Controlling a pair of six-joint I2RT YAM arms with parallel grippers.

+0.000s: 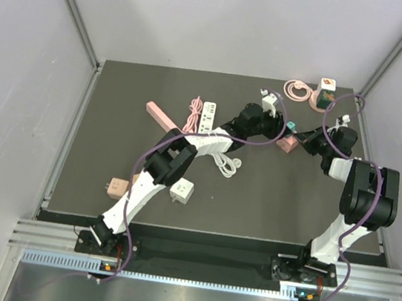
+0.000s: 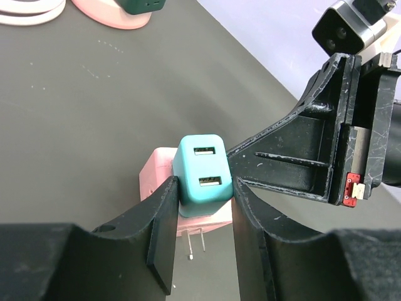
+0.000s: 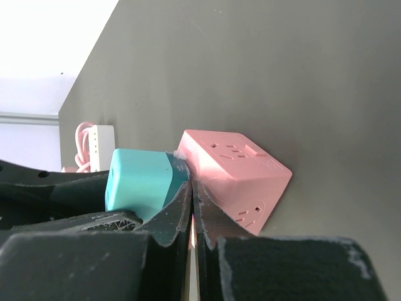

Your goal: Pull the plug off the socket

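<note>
Left wrist view has the left gripper (image 2: 205, 191) clamped on the teal USB charger plug (image 2: 202, 169), seated in the pink cube socket (image 2: 158, 169); the right gripper (image 3: 193, 194), fingers almost together, merely wedges against that socket, which could lift along.
</note>
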